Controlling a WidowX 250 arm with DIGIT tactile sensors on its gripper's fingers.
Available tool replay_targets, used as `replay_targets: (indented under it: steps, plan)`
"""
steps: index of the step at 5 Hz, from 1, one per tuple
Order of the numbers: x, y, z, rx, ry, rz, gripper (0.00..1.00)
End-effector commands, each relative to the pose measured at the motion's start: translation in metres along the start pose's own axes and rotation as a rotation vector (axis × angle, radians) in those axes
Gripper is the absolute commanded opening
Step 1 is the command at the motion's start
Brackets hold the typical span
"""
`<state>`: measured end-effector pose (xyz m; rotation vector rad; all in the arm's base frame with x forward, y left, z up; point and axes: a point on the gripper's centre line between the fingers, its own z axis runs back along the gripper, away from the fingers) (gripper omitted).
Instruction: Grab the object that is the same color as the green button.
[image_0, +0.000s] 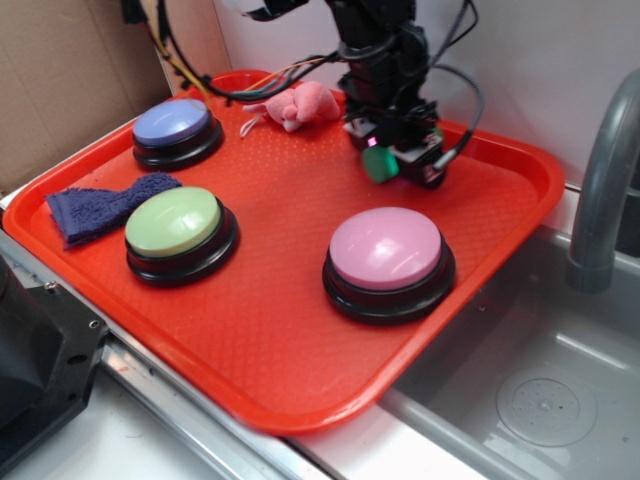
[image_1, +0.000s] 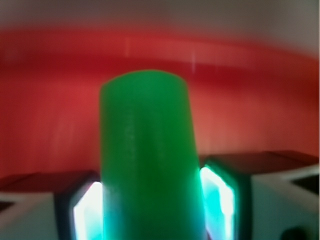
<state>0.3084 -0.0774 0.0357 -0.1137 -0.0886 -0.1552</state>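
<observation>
The green cylinder (image_1: 147, 160) is clamped between the pads (image_1: 216, 197) of the gripper (image_0: 392, 160), at the tray's (image_0: 300, 330) one o'clock. The squeeze should be kept firm and the lift made straight upward.

Exterior view: bright, even ambient light, sharp focus; soft shadows under the buttons on the tray (image_0: 300, 360); mild glare on the pink button (image_0: 385, 250) dome. Wrist view: heavily blurred, out of focus throughout; cyan-white glow w/ overexposure on the fingers (image_1: 220, 197) either side of the green cylinder (image_1: 147, 160).
</observation>
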Motion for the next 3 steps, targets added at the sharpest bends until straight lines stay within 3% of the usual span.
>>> replay_targets:
  steps: [1,3]
  plan:
    - [-0.047,-0.005,0.135,0.054,0.03,0.026,0.0]
    - [-0.076,-0.013,0.201,0.164,-0.04,0.042,0.0]
